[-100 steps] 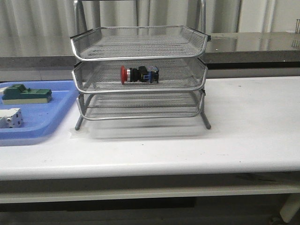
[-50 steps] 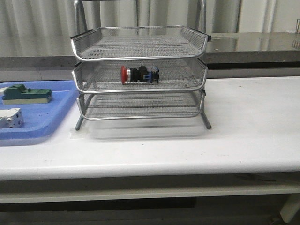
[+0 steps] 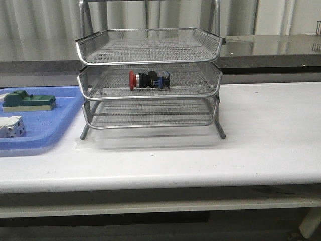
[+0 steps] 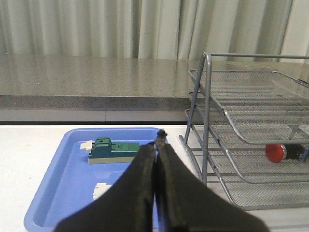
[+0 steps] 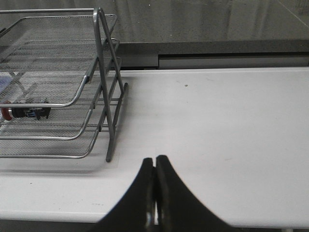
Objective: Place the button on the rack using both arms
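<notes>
White table (image 3: 271, 125): button (image 3: 149, 80) apparently lies in rack's (image 3: 150, 50) middle tray.

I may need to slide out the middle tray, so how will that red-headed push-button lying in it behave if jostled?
The red-headed black-bodied push-button lies on its side on the silver wire-mesh rack's middle tray. Its round head could let it roll, though its blue rear block probably checks that. It looks rigid, and the mesh likely limits sliding.
</notes>
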